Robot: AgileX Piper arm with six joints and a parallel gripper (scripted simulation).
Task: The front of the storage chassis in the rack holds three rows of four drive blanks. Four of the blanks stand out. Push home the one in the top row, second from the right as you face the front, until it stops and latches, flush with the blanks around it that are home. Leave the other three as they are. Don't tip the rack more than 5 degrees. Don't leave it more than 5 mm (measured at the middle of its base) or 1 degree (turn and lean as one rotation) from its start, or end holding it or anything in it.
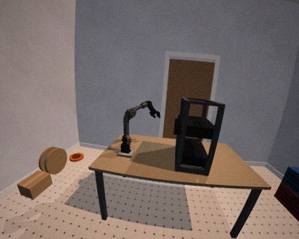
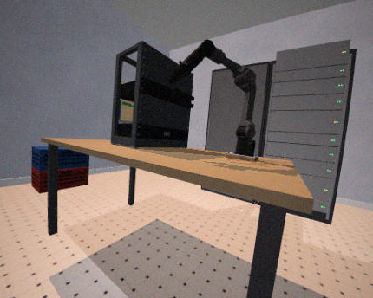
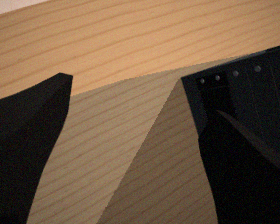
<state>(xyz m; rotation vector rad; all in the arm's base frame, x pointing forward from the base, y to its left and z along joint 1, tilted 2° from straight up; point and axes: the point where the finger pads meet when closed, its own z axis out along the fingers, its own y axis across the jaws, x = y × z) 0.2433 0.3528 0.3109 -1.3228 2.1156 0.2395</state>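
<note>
— On the table (image 1: 227,170), where is the rack (image 1: 217,135) found in relation to the gripper (image 1: 154,113)?

— It is seen beside the gripper, close to it. The gripper is held high in the air, out from the arm (image 1: 126,125), and nothing is touched by it.

— How are the fingers set?

— They are spread fully apart, and nothing is held between them. In the wrist view both fingers are seen as dark shapes at either side, with bare table wood between them and a corner post of the rack beyond the one on the right.

— And the storage chassis (image 2: 161,93)?

— It is seated in the middle of the rack, its long axis lying level. Which way its front is turned relative to the gripper cannot be told with certainty, and the blanks themselves cannot be made out.
</note>
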